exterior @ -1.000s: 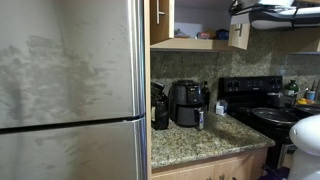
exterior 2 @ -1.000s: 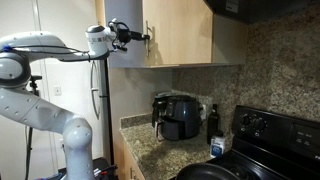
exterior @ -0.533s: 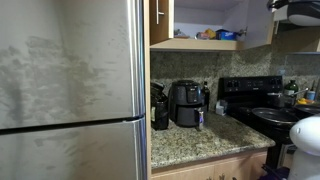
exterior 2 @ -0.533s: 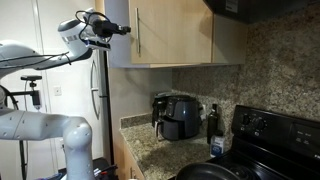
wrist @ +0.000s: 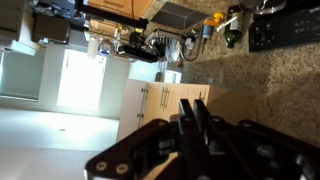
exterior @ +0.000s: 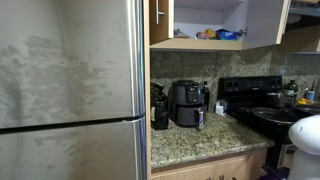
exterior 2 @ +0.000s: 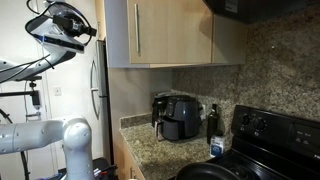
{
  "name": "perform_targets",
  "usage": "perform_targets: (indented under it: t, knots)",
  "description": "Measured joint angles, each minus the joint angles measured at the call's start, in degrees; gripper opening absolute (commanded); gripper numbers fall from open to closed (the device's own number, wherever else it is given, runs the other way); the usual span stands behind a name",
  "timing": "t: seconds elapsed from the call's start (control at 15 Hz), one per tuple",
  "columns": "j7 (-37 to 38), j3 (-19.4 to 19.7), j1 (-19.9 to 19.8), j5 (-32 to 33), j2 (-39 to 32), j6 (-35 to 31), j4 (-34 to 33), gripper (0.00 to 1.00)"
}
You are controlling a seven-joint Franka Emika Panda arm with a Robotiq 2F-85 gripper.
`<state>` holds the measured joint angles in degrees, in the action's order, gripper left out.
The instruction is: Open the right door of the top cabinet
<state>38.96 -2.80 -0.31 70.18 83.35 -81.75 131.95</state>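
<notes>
Gripper [wrist: 193, 104] empty, fingers together, right cabinet door [exterior: 265, 20] swung open, shelf [exterior: 195, 44] exposed

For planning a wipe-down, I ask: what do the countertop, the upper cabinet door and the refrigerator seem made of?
The countertop looks like polished granite or similar stone, by its brown speckle. The cabinet door seems to be light wood or laminate with a satin finish, pale tan with an even sheen. The refrigerator is probably brushed stainless steel, grey with blurred reflections.

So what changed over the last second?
The gripper came off the cabinet door handle and pulled down and away. The door swung further open. The air fryer, fridge and stove have not moved.
</notes>
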Motion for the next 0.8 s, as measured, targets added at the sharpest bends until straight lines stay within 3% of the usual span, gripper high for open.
perform_targets:
  t: [0.07, 0.13, 0.2, 0.4, 0.47, 0.53, 0.73, 0.8]
  knots:
    - [-1.7, -1.1, 0.1, -2.2, 0.1, 2.9, -0.1, 0.2]
    - [-3.0, -2.5, 0.2, -5.0, 0.0, 5.4, -0.2, 0.19]
    - [-4.1, -3.8, 0.3, -7.9, 0.0, 7.4, -0.3, 0.39]
    - [-7.9, -6.0, 1.3, -14.7, 0.0, 9.7, -0.6, 0.59]
    - [-9.2, -6.1, 1.9, -16.4, 0.0, 9.8, -0.7, 0.42]
    - [-10.8, -6.1, 2.6, -17.6, 0.0, 9.8, -0.8, 0.73]
    - [-12.0, -6.0, 3.7, -18.4, 0.0, 9.7, -0.8, 0.95]
    - [-11.9, -6.7, 3.9, -21.7, -0.4, 9.5, -0.9, 0.98]
